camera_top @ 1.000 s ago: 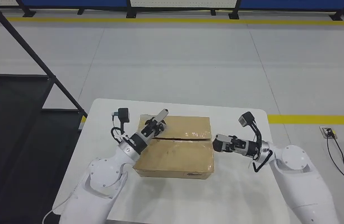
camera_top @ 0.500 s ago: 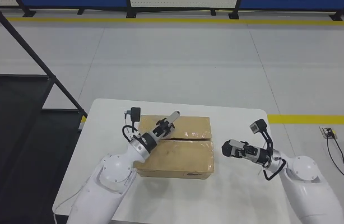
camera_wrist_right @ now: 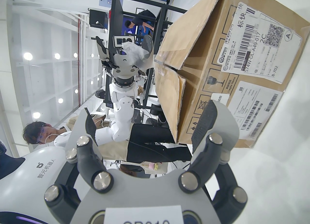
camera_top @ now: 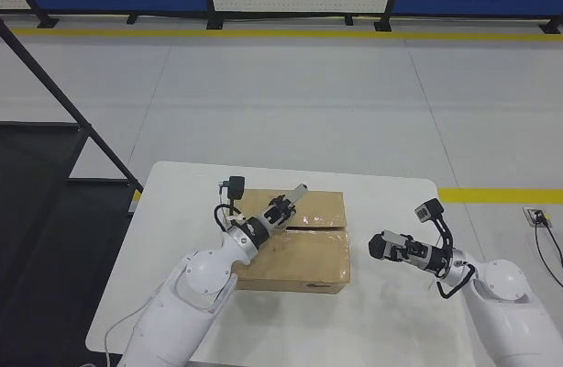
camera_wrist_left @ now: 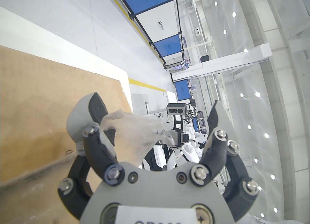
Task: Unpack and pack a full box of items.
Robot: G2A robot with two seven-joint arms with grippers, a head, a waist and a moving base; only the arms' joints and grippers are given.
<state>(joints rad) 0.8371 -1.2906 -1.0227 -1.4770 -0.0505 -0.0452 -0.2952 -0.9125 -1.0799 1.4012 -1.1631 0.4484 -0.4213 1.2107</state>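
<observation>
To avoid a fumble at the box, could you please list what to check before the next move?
1. Left gripper open above the box: ok.
2. Left fingers clean: not ok; a clear tape scrap clings to one finger.
3. Right gripper open, clear of the box's side: ok.
4. Flaps free of tape: cannot tell; they lie nearly shut.
5. Box fully on the table: ok.

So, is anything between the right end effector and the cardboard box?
Nothing visible. The open right end effector faces the cardboard box on its labelled side, across bare table. The left end effector is over the box top, open, with a clear plastic scrap clinging to it.
</observation>
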